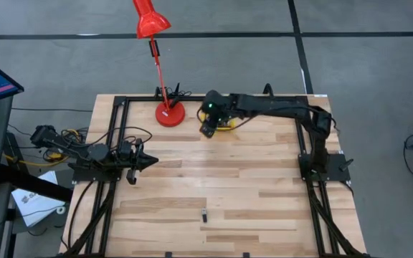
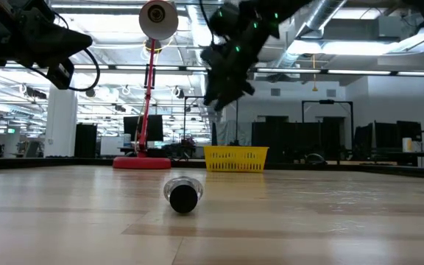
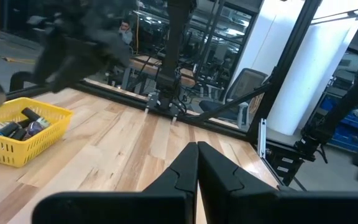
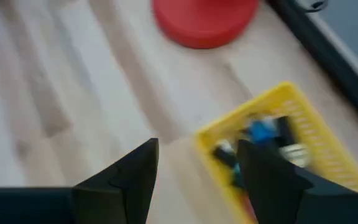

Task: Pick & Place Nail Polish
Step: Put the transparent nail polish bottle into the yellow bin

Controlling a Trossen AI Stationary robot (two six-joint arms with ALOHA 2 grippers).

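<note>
One nail polish bottle (image 1: 203,213) lies on its side on the wood near the table's front edge, its dark cap facing the low camera (image 2: 182,196). More bottles (image 4: 263,134) lie inside the yellow bin (image 4: 291,106) at the far middle of the table (image 3: 17,134). My right gripper (image 4: 197,168) hangs open and empty above the bin's near left corner (image 1: 206,131), well clear of it in the low view (image 2: 219,92). My left gripper (image 1: 145,161) waits shut at the left side (image 3: 196,163).
A red lamp stands on its round base (image 1: 170,113) just left of the bin, its stem leaning over the far edge. Black frame rails (image 1: 120,136) run along both sides of the table. Bare wood (image 1: 249,179) lies between the bin and the lone bottle.
</note>
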